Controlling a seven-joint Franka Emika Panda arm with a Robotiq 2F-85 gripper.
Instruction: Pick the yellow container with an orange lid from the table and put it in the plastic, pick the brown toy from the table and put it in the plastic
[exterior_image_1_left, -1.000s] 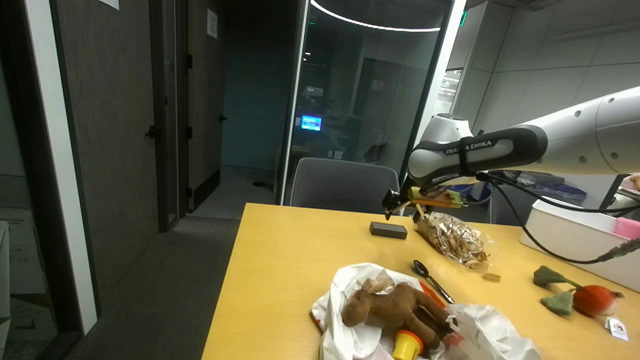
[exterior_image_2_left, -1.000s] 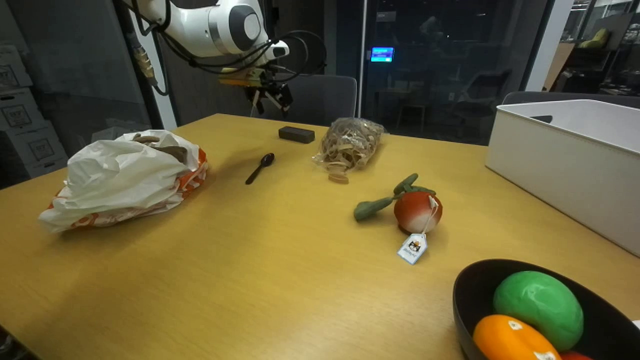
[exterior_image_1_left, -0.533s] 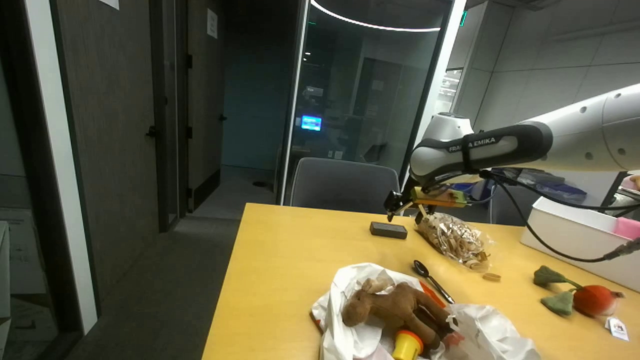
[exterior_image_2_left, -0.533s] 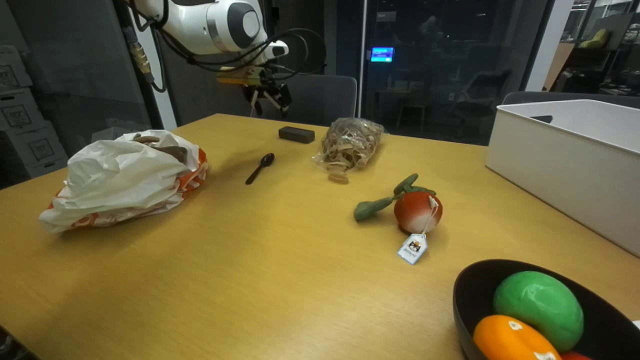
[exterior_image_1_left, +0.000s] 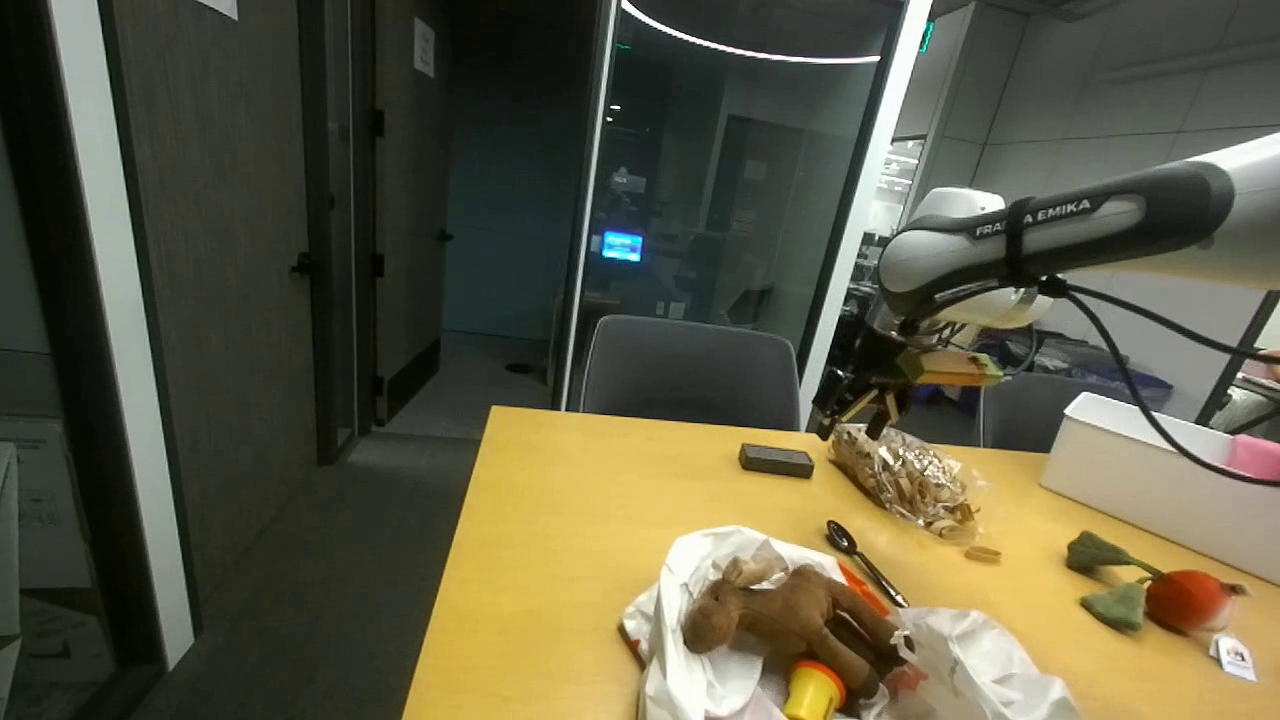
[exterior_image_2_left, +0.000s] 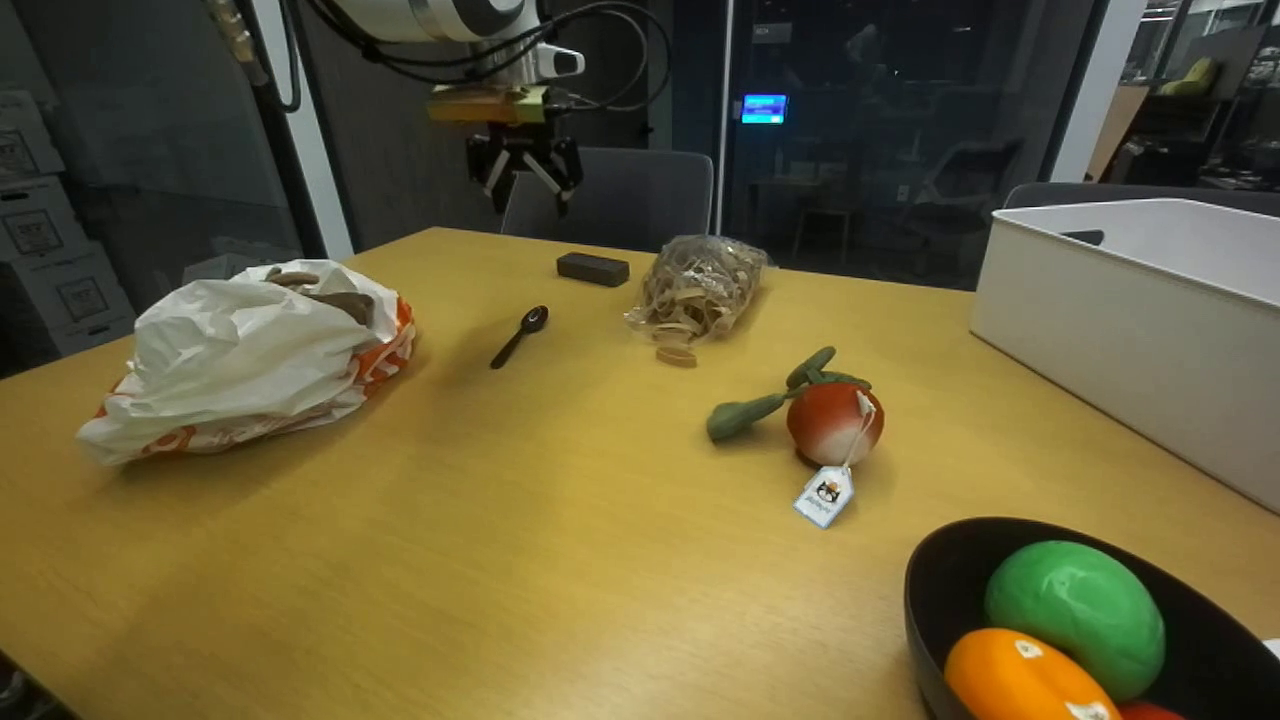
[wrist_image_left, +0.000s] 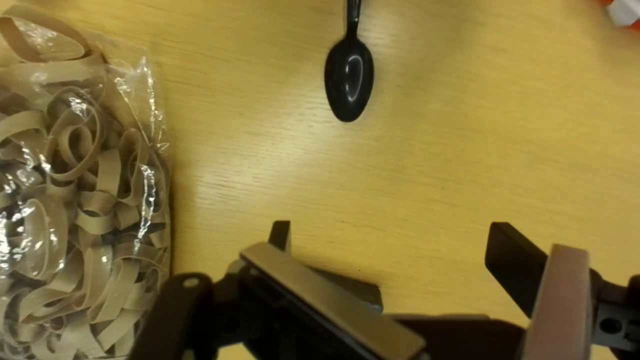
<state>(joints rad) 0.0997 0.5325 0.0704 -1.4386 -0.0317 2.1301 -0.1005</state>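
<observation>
The white plastic bag lies open on the table. Inside it lie the brown toy and the yellow container with its orange lid. In an exterior view the bag shows from its side, with part of the brown toy at its opening and the container hidden. My gripper is open and empty, above the table's far edge and well away from the bag; it also shows in an exterior view. In the wrist view its spread fingers have nothing between them; a bag corner shows top right.
Below the gripper lie a dark block and a clear bag of rubber bands. A black spoon lies near the plastic bag. A red vegetable toy, a white box and a black bowl of toy fruit stand elsewhere.
The arm has risen and drawn back from the far edge, and my gripper has turned to point more downward. The bag and the things in it have not moved.
</observation>
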